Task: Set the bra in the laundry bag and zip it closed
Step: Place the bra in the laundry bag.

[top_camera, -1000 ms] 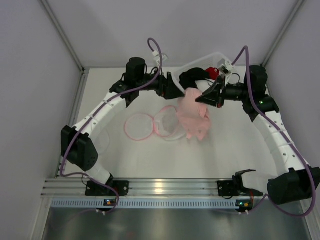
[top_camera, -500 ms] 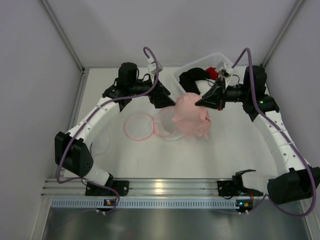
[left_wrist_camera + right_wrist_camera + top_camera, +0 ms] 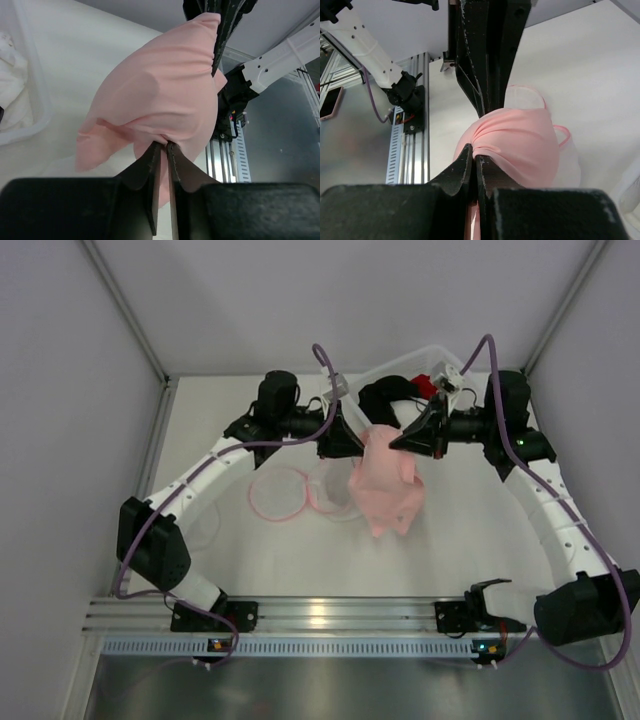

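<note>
1. Tabletop [image 3: 200, 570]: only the overhead cam shows the whole layout. The wrist cams mostly show pink cloth close up.
2. Clear bin [image 3: 372, 376] at the back holds black laundry [image 3: 385, 396] and something red [image 3: 424, 386].
3. Laundry bag [image 3: 276, 494] lies flat just left of the bra.
4. Bra [image 3: 388, 485] hangs between both hands, and its lower end is maybe touching the tabletop.
5. Left hand [image 3: 352, 443] was wide open a moment ago and is now pinched onto the bra. Right hand [image 3: 402, 442] is clamped tight on it too.
</note>
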